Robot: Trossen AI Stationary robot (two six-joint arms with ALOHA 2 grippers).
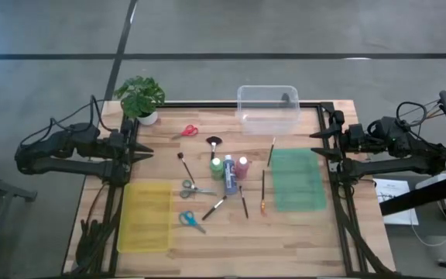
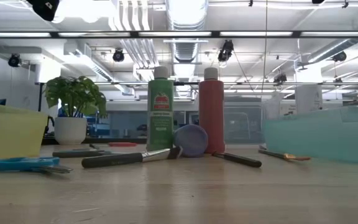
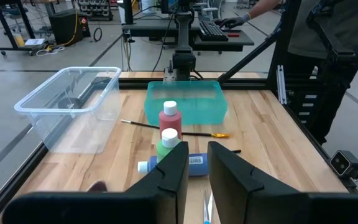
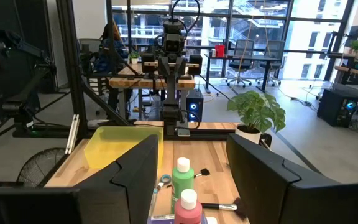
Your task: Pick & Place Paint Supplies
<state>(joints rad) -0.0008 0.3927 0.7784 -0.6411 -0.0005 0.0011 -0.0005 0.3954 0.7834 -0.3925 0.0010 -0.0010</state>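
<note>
Blue-handled scissors (image 2: 23, 164) lay closest to the low camera, near the tabletop's (image 1: 207, 246) front edge, just beside the yellow tray (image 1: 145, 217) that sat at the front left. Behind them a dark-handled brush (image 2: 129, 158) rested flat, pointing toward the bottles. At the middle of the tabletop the green bottle (image 1: 217, 168) and pink bottle (image 1: 242, 167) stood upright, and the blue bottle (image 1: 230, 177) lay on its side between them, touching both as far as could be seen. Grey-handled scissors (image 1: 193, 187) lay left of the bottles; red-handled scissors (image 1: 187, 131) lay nearer the back edge, close to the potted plant (image 1: 141, 98) at the back left corner. Thin brushes (image 1: 263, 191) lay beside the teal tray (image 1: 297, 180) on the right half. A clear plastic bin (image 1: 268, 109) sat against the back edge.

Both arms waited off the work area: the left gripper (image 1: 142, 148) hung over the left edge with its fingers slightly spread, and the right gripper (image 1: 320, 144) hung over the right edge with fingers about half open. Bare wood stretched along the whole front edge.
</note>
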